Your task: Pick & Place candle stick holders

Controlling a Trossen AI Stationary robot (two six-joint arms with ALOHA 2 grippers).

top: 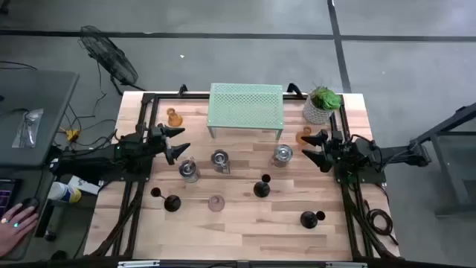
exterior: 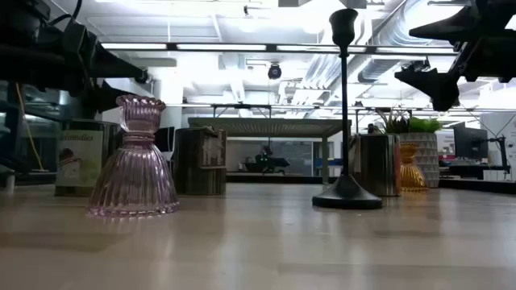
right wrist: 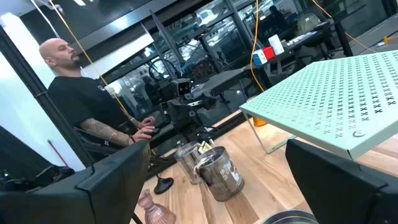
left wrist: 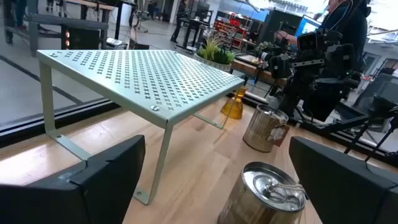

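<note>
Three shiny silver cups [top: 220, 160] stand on the counter [top: 245, 216] just in front of the green rack [top: 246, 108]; amber holders [top: 174, 117] sit beside each of its ends; a ribbed pink glass holder [top: 216, 202] and black round-based sticks [top: 262, 187] stand nearer the front edge; the left end effector [top: 176, 141] hovers spread near the leftmost cup; the right end effector [top: 316, 147] hangs spread beside the rightmost cup, touching nothing.
</note>
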